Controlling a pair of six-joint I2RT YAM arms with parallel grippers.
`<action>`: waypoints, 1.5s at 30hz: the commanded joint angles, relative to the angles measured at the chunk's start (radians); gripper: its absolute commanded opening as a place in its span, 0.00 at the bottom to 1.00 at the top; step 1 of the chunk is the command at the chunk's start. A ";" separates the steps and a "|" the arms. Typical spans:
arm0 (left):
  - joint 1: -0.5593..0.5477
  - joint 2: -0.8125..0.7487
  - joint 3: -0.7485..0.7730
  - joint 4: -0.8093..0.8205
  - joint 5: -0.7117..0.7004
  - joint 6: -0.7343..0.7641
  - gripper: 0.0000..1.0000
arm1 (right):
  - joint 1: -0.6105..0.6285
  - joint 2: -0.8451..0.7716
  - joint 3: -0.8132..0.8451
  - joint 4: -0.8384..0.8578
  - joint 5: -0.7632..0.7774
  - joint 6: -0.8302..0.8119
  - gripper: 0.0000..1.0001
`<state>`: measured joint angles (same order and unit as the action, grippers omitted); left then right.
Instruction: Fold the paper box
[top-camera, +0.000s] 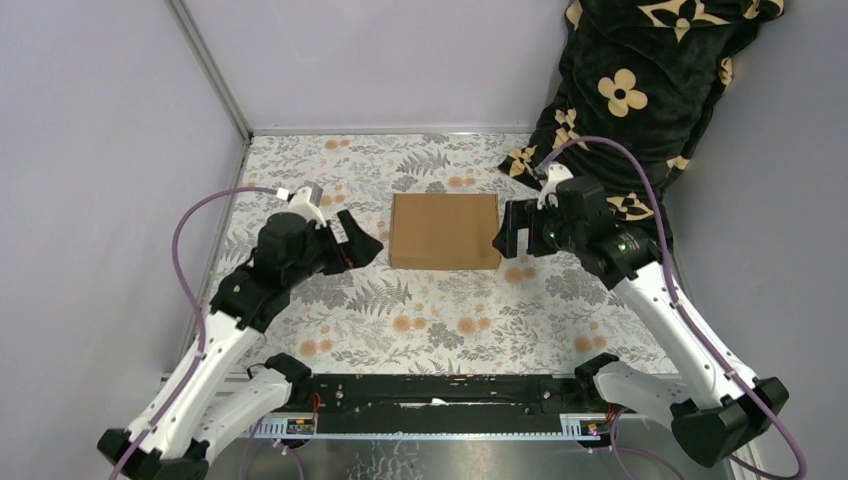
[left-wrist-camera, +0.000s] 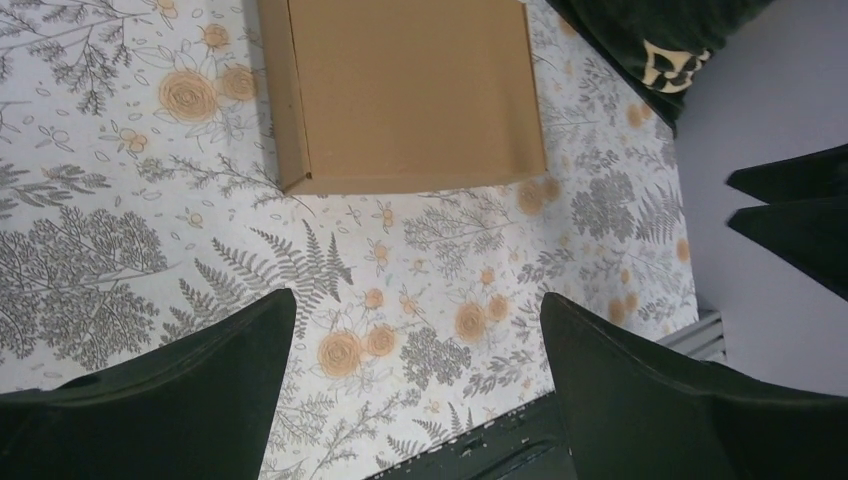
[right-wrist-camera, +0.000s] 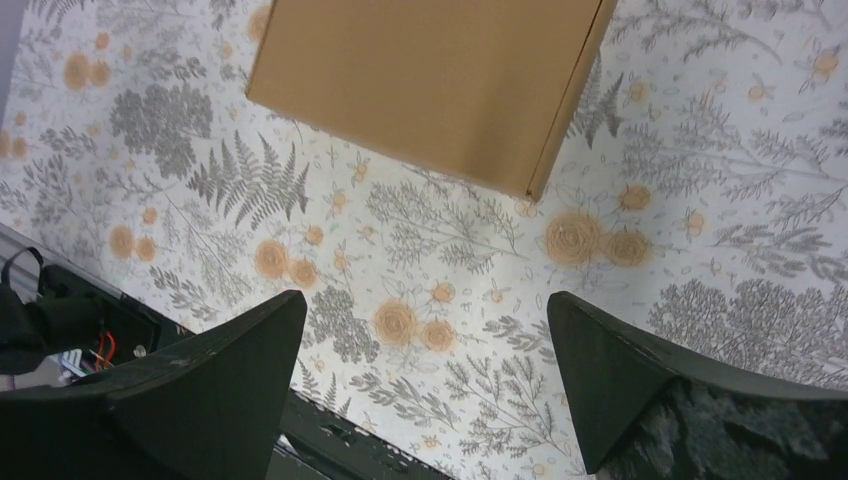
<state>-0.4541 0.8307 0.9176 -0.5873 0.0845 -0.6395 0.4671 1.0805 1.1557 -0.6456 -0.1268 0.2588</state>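
The paper box (top-camera: 445, 231) is a plain brown cardboard mailer, folded shut and lying flat in the middle of the floral table. It shows in the left wrist view (left-wrist-camera: 410, 90) and in the right wrist view (right-wrist-camera: 430, 80). My left gripper (top-camera: 358, 243) is open and empty, just left of the box and above the table (left-wrist-camera: 415, 300). My right gripper (top-camera: 510, 232) is open and empty, just right of the box (right-wrist-camera: 425, 305). Neither gripper touches the box.
A black cloth with tan flower prints (top-camera: 630, 90) hangs at the back right, its hem on the table behind my right arm. Grey walls close the left, back and right. A black rail (top-camera: 430, 390) runs along the near edge between the arm bases.
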 joint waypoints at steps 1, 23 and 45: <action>-0.014 -0.114 -0.048 -0.067 -0.007 -0.027 0.99 | 0.008 -0.092 -0.109 -0.027 -0.039 -0.009 1.00; 0.217 0.237 -0.195 0.470 -0.289 0.038 0.98 | -0.507 -0.038 -0.385 0.693 0.060 0.057 1.00; 0.452 0.536 -0.427 1.186 -0.055 0.449 0.99 | -0.512 0.305 -0.982 1.841 0.371 -0.123 1.00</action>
<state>-0.0307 1.3422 0.5179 0.3378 -0.0689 -0.2874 -0.0422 1.3231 0.2031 0.8936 0.2356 0.1665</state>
